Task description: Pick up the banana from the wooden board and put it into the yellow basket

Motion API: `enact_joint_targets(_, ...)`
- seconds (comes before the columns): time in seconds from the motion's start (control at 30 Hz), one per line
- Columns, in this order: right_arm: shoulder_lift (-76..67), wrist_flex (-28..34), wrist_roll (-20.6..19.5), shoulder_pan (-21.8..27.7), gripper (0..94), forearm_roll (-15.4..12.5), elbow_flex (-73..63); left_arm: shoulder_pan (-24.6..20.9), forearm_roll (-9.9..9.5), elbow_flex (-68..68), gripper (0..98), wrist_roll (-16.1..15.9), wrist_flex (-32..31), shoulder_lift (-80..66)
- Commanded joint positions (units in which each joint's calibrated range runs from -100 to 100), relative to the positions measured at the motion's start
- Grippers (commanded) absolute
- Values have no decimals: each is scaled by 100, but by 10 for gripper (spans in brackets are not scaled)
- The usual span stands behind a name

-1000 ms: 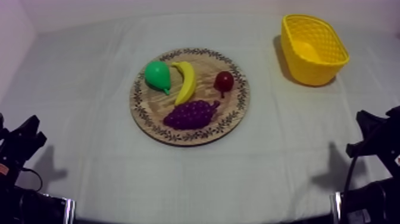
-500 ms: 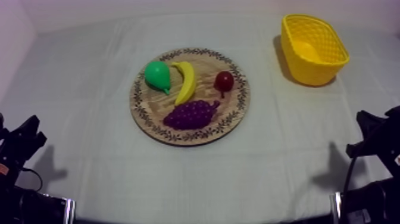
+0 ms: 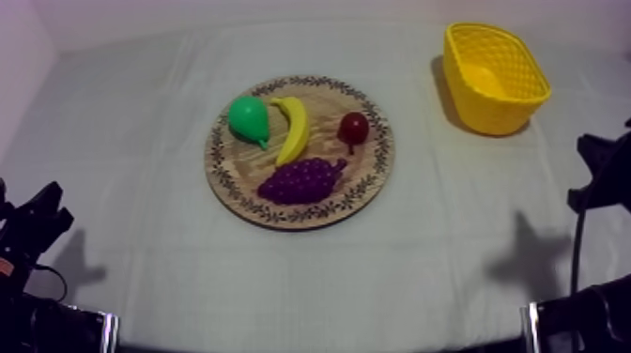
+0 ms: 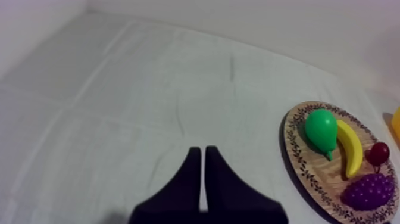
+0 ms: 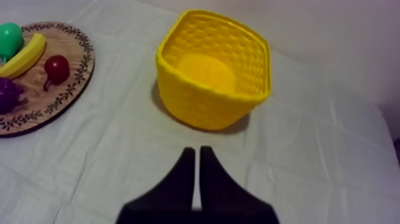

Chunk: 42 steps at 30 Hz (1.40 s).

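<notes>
The yellow banana (image 3: 293,127) lies on the round wooden board (image 3: 371,183) in the middle of the table, between a green pear (image 3: 249,119) and a small red fruit (image 3: 353,127). The yellow basket (image 3: 493,77) stands at the far right and looks empty. My left gripper (image 3: 42,214) sits low at the left, far from the board; in the left wrist view its fingers (image 4: 200,150) lie together, shut on nothing, with the banana (image 4: 350,148) well off to the side. My right gripper (image 3: 601,167) hangs at the right edge; it (image 5: 195,150) is shut, facing the basket (image 5: 214,68).
A bunch of purple grapes (image 3: 302,178) lies at the board's near side. Bare cloth (image 3: 441,235) spreads between the board, the basket and both arms. A pale wall rises behind the table's back edge.
My right gripper has moved up along the right edge, toward the basket's side. The left arm and the fruit have stayed put.
</notes>
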Motion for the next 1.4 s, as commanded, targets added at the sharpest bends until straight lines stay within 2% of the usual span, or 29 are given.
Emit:
enact_joint_targets(0.0, 523, 221, 1, -90, 4, 26, -769, -1, 0, 1, 0, 1, -5, 0)
enact_joint_targets(0.13, 1146, 662, -11, -227, 4, 102, -1669, -1, 0, 1, 0, 1, -5, 0)
enact_joint_targets(0.37, 2186, 1541, -252, -642, 4, 394, -3227, -1, 0, 1, 0, 1, -5, 0)
enact_joint_targets(0.57, 2918, 2204, -315, -749, 4, 493, -4552, -1, 0, 1, 0, 1, -5, 0)
enact_joint_targets(1.03, 4662, 3622, 45, -1271, 4, 360, -7027, -1, 0, 1, 0, 0, -5, 0)
enact_joint_targets(1.37, 5299, 4386, 235, -1795, 4, 278, -7918, -1, 0, 1, 0, 1, -5, 0)
